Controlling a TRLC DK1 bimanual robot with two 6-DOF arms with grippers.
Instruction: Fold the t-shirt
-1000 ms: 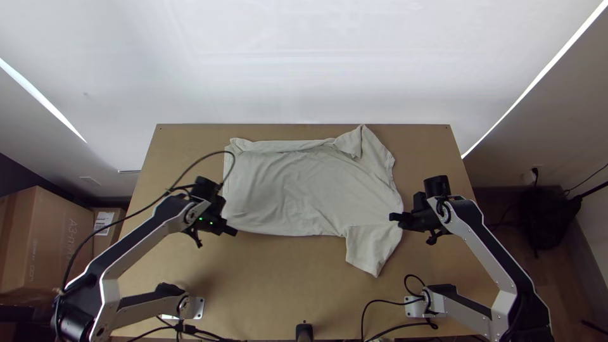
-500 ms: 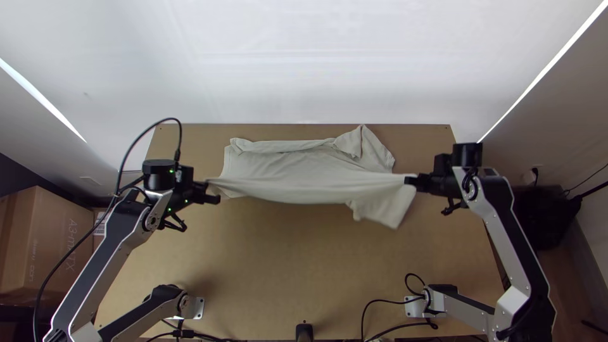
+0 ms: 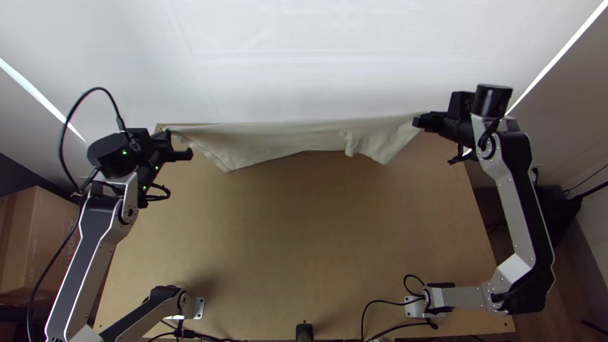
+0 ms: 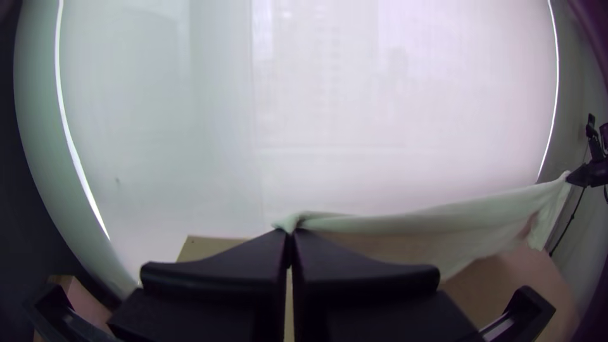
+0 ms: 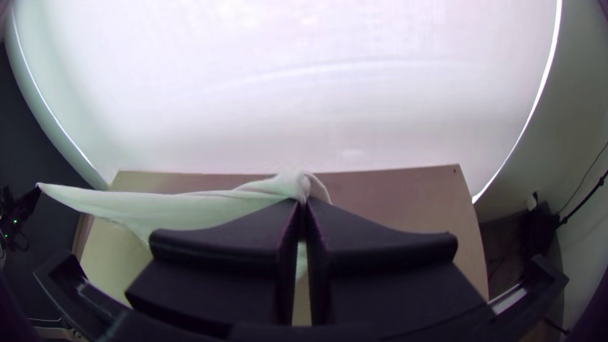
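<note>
Pale cream cloth t-shirt (image 3: 266,142) found suspended, drawn out above the light wooden table's (image 3: 304,240) far part — black left gripper (image 4: 289,233) and black right gripper (image 5: 303,202) each pinching cloth — lift for straightening or folding judged in hand; next, lift higher, lightly tensioned.

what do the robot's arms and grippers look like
The left arm and right arm have silver-grey links with black panels and black joints. The left gripper and right gripper have wide black fingers tapering at the tips. A black cable loops by the left wrist, which shows small green lights.
</note>
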